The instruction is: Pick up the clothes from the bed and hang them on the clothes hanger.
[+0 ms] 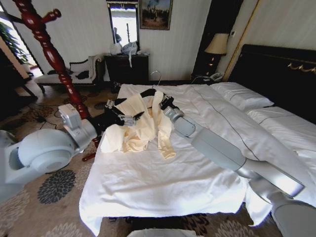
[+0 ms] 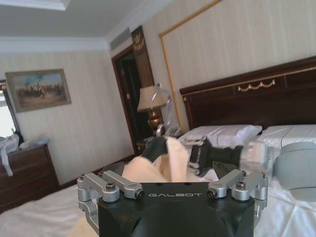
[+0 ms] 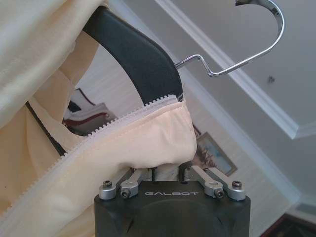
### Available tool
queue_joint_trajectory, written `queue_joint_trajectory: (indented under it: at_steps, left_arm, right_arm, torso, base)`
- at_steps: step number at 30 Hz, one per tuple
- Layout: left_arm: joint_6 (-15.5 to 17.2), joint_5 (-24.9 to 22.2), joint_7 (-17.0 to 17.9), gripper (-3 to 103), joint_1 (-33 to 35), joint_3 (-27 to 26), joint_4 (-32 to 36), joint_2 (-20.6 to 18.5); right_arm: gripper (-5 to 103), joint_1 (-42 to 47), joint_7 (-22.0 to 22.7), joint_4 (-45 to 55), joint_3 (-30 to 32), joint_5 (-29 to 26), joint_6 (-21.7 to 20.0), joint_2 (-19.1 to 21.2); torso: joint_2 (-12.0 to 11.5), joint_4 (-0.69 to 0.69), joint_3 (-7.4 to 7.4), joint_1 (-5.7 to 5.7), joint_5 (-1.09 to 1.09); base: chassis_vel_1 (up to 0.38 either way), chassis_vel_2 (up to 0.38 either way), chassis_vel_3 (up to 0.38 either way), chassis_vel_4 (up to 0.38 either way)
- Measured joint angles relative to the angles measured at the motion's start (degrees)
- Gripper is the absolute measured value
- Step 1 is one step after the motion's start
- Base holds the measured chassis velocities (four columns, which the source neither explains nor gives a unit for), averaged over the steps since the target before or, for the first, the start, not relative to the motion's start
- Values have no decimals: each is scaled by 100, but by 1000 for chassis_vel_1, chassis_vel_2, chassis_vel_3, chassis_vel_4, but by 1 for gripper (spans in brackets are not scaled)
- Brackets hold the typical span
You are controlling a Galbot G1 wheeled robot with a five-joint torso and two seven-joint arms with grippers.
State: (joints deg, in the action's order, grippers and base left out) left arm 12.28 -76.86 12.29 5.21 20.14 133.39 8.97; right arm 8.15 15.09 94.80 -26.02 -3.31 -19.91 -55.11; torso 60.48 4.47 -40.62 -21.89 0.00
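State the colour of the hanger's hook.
Silver wire hook on the black clothes hanger; clearest in the right wrist view.

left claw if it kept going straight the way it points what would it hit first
Most likely the top draped on the hanger, dead ahead in the left wrist view. The right claw sits just behind it. Depth is unclear, so the gap between the left claw and the cloth can't be judged.

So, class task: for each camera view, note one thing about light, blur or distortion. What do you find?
Head view: wide-angle bending curves the bed edges, and the window glares at top left. Left wrist view: the right gripper looks soft. Right wrist view: the clothes are blurred, while the clothes hanger hook glints.
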Motion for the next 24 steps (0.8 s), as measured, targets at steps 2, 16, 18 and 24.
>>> queue_joint_trajectory:
  at_steps: [2,16,18,24]
  left_arm:
    - [56,0,-174,100,37,37,-126,2]
    - [634,-5,51,101,5,306,-1349,807]
    - [681,-13,85,99,31,323,-1348,787]
    - [773,-173,348,80,105,368,-1356,787]
  right_arm:
    - [22,34,51,-46,0,156,225,-5]
    - [22,-89,-22,-11,-250,441,704,-42]
    - [22,-107,-26,-11,-255,463,711,-44]
    - [22,-144,-28,-24,-294,509,710,-113]
  torso:
    - [0,-2,0,1,1]
    - [0,-2,0,0,0]
    - [0,-2,0,1,0]
    - [0,-2,0,0,0]
  base:
    - [0,0,0,0]
    - [0,0,0,0]
    - [0,0,0,0]
    - [0,0,0,0]
